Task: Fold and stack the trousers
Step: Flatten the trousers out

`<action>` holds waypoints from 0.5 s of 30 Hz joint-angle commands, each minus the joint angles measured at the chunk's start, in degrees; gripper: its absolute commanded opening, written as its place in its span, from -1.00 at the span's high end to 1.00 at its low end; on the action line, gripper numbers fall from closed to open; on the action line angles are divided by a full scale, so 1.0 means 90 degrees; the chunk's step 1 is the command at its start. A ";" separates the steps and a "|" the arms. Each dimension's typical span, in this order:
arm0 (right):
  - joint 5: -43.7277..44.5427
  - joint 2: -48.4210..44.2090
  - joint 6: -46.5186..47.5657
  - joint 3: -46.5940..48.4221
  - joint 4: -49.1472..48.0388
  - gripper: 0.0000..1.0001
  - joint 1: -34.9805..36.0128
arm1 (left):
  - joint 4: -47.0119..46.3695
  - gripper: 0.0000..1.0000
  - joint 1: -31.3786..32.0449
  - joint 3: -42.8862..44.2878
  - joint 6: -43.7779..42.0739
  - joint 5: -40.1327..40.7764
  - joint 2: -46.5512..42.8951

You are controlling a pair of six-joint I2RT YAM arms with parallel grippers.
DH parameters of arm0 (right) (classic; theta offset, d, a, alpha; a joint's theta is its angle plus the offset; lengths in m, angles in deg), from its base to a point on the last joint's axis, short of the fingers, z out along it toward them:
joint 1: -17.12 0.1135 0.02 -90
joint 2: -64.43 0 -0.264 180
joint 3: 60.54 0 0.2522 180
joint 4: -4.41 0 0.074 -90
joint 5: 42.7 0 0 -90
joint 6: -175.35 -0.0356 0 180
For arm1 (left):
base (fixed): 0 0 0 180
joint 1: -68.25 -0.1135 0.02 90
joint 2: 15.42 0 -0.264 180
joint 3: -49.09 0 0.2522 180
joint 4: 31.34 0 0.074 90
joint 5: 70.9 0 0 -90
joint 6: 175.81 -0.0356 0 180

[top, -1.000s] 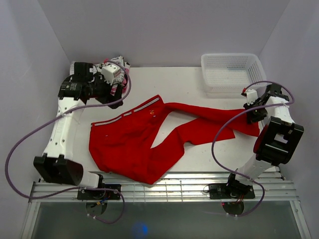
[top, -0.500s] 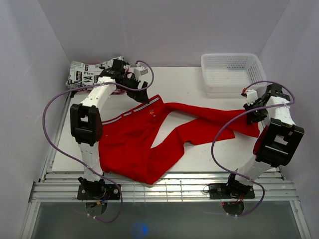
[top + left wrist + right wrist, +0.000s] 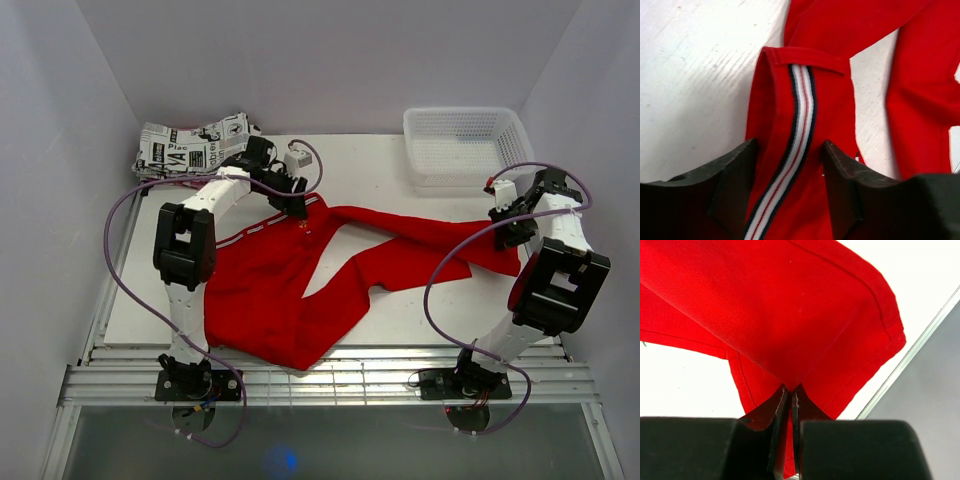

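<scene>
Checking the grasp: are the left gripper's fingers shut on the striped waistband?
No, the left gripper stands open, straddling the striped waistband of the trousers.

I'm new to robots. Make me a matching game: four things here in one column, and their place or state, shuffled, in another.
1. trousers
2. basket
3. printed garment
4. right gripper

A. far left corner
B. shut on a leg end
C. far right corner
D. spread out in the middle

Pairs: 1-D, 2-C, 3-A, 4-B
</scene>
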 commanded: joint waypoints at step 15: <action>0.0328 -0.0604 0.0514 -0.0048 0.0078 0.85 -0.0619 | -0.0322 1.00 -0.1919 -0.1878 -0.0050 0.1930 -0.3186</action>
